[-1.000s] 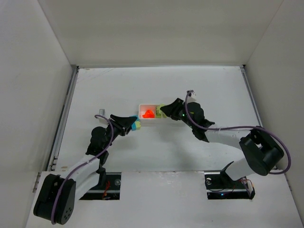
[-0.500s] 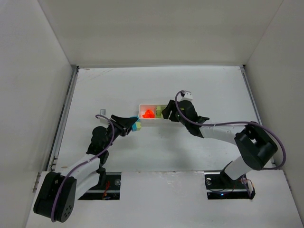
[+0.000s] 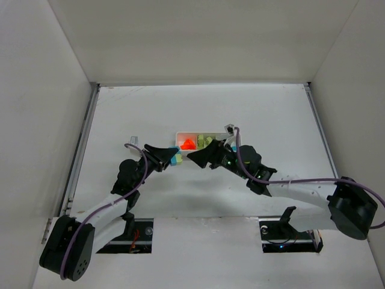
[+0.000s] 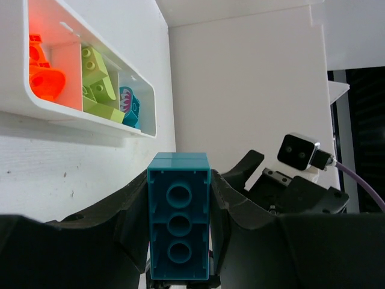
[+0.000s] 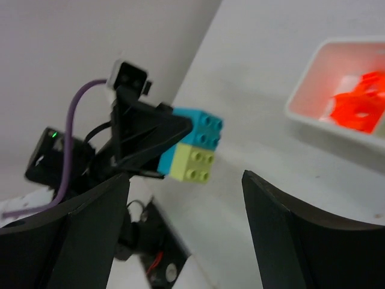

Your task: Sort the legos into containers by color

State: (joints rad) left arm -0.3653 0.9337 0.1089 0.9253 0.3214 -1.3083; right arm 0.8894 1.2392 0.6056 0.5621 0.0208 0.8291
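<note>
The left gripper was clamped on a teal-blue plastic lego brick. Its two black fingers pressed against the brick's long sides, and the three hollow tubes of the underside faced the left wrist camera. The right wrist view showed a pale yellow-green plastic brick stuck to the teal one, the teal uppermost in that view, with studs showing on both. From above, the pair sat just beside the near left corner of the long, low white plastic tray, not over any compartment. The tray's left square compartment held bright orange-red legos and the middle one held yellow-green legos. The left wrist view showed a teal lego in the last compartment. The right gripper pointed at the held bricks from the opposite side, near them but not touching. Its fingers stood wide apart with nothing gripped. The right arm partly hid the tray's right end from above, over the white table.
</note>
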